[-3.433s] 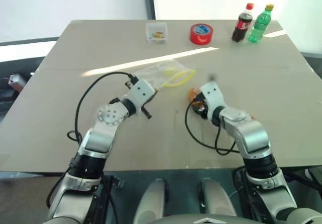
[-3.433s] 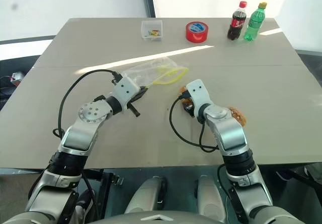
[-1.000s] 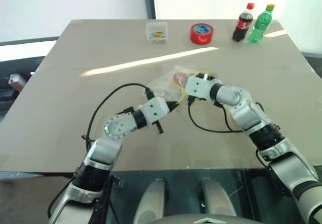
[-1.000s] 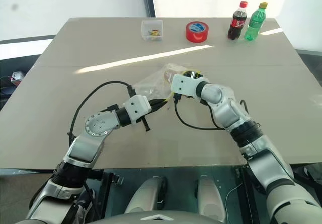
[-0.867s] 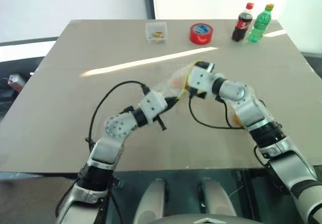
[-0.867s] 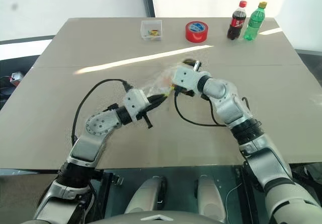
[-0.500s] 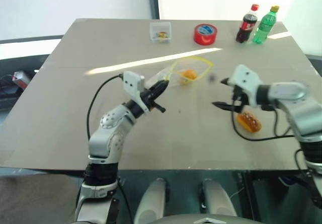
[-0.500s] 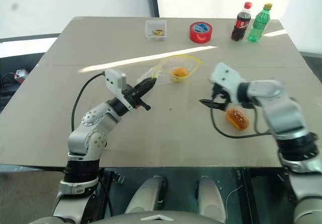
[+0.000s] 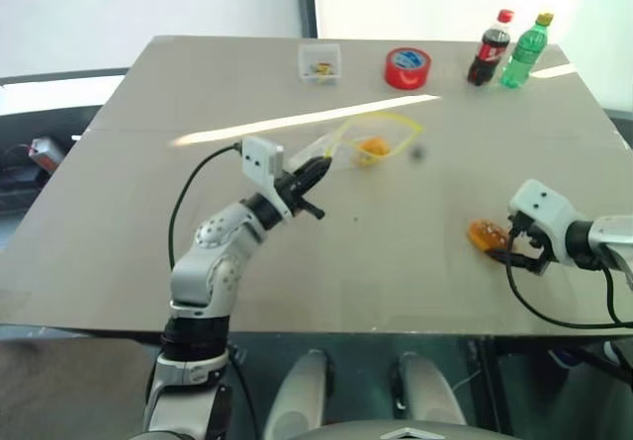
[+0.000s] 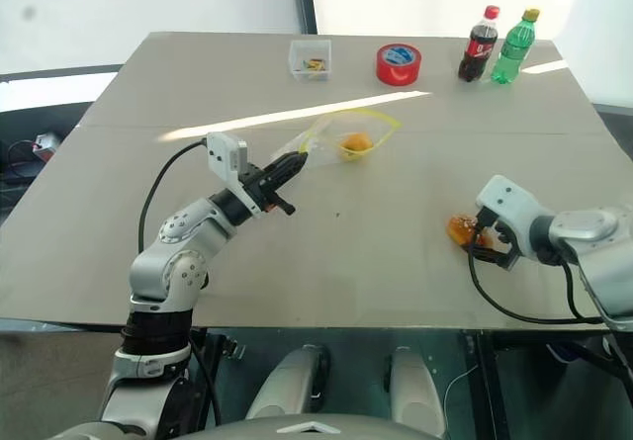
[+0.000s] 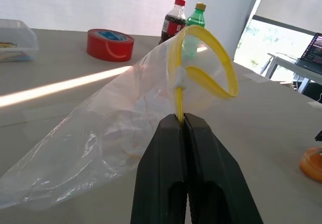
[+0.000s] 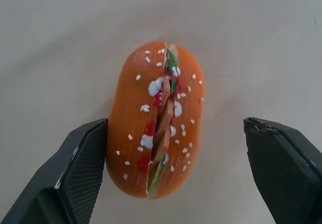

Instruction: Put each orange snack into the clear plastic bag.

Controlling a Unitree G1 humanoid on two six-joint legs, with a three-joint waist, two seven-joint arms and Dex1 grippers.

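Lying inside the clear plastic bag (image 10: 331, 141) is one orange snack (image 10: 355, 143). Your left gripper (image 10: 289, 170) is pinching the bag's yellow strip. Your right gripper (image 12: 176, 176) is waiting wide open around the other snack (image 12: 156, 140) on the table (image 10: 396, 252).

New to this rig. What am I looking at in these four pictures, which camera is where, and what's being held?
It is a two-armed humanoid robot at a grey table. Two pictures come from its head, looking down; the other two come from cameras on each wrist. The left gripper, jaws shut, pinches the yellow seal of the crinkly clear plastic bag, which already holds one oval orange snack. The right gripper, jaws open, straddles the second orange snack, which lies on the table, not yet gripped. At the far edge stand a small clear square box, a red tape roll, a cola bottle and a green bottle.
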